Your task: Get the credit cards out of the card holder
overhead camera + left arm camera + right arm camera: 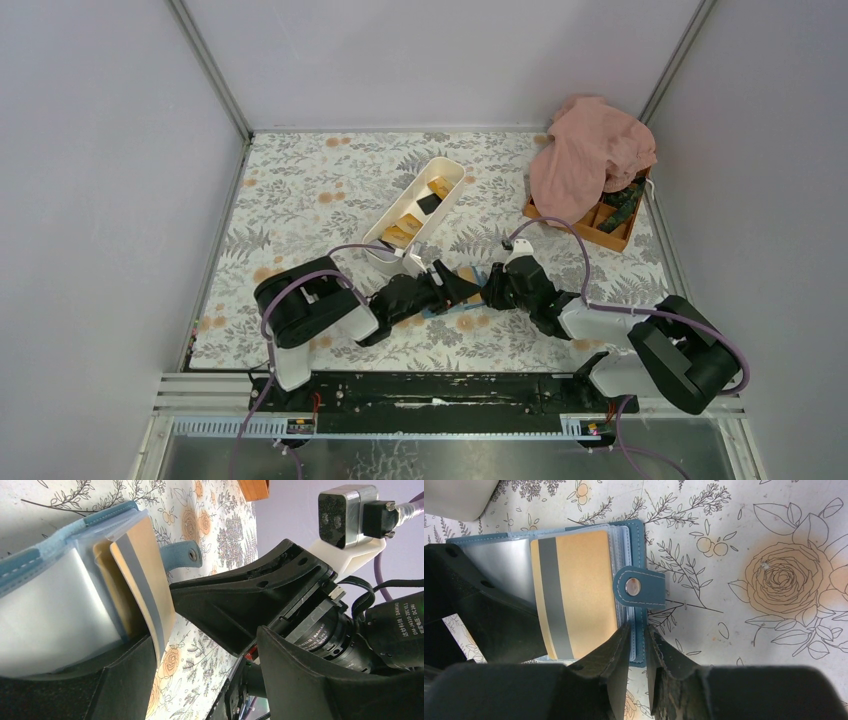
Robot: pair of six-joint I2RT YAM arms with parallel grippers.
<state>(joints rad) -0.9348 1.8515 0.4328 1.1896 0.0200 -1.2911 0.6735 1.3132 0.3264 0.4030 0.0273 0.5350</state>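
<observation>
The left arm is folded low and stretched toward the middle of the counter, and the right arm is laid out low from the other side, so that the two end effectors are brought tip to tip. The left end effector is held wide open, with nothing gripped between its jaws. One of its fingers is pressed onto the clear pocket pages of the card holder, just beside an orange card with a grey stripe. This card is seen lifted at a tilt out of the pockets, directly ahead of the right end effector and between the two end effectors. The right end effector is drawn narrow, and the blue edge of the card holder is pinched between its fingers, just below the snap tab. The card holder is lying open on the counter under both sets of fingertips. Beyond the left end effector, a white tray is set at an angle, with orange and black cards lying in it. Well behind the right end effector, a pink cloth is draped over an orange box.
</observation>
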